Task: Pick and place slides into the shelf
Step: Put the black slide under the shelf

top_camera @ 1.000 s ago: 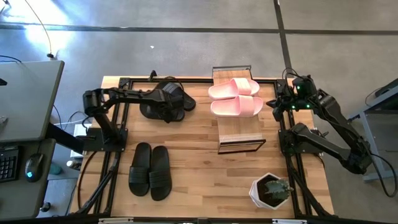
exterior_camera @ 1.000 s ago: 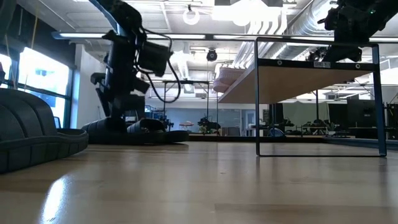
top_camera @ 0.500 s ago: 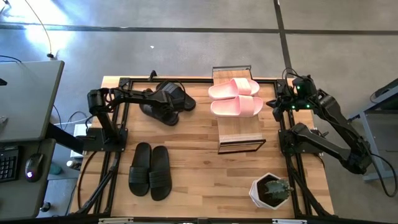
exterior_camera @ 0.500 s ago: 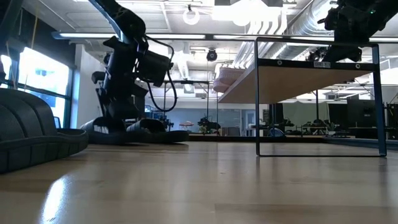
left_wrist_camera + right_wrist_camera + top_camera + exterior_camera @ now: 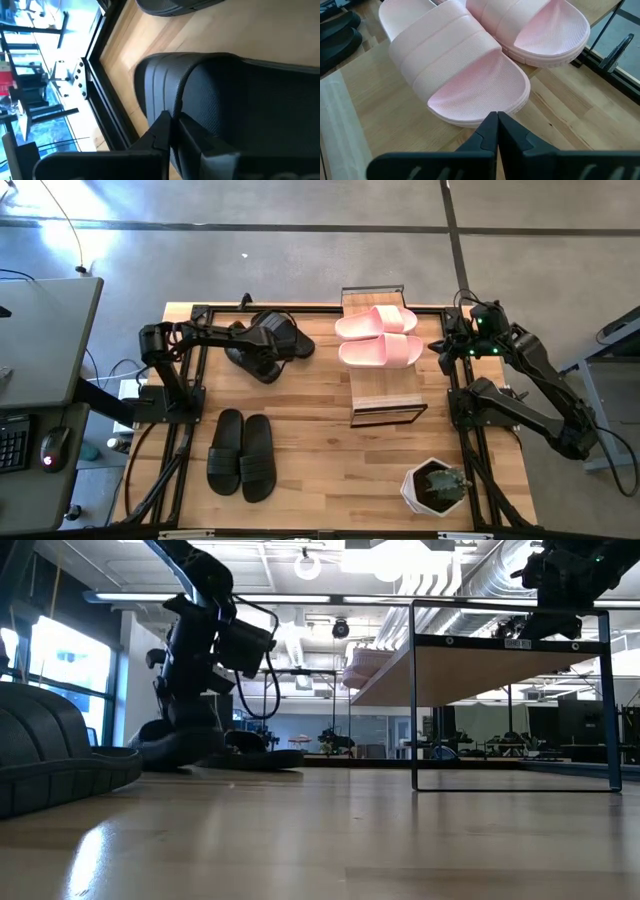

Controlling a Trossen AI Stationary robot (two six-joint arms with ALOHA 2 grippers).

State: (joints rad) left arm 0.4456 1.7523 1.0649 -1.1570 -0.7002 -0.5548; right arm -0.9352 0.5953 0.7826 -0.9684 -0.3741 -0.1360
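My left gripper [image 5: 262, 350] is down on a black slide [image 5: 252, 352] at the table's [image 5: 320, 450] far left. In its wrist view the fingers [image 5: 167, 132] meet tip to tip against the slide's strap [image 5: 240, 100], so I read it as clamped on that slide. Its mate [image 5: 290, 340] lies just beside it.

My right gripper [image 5: 447, 345] waits beside the shelf [image 5: 385, 395], fingers [image 5: 495, 131] pressed together, holding nothing, just short of the pink pair [image 5: 378, 337] on the shelf top.

Another black pair [image 5: 242, 454] sits near the front left.

Pink slides [image 5: 378, 337], black slides [image 5: 241, 453], light wooden shelf [image 5: 384, 392].
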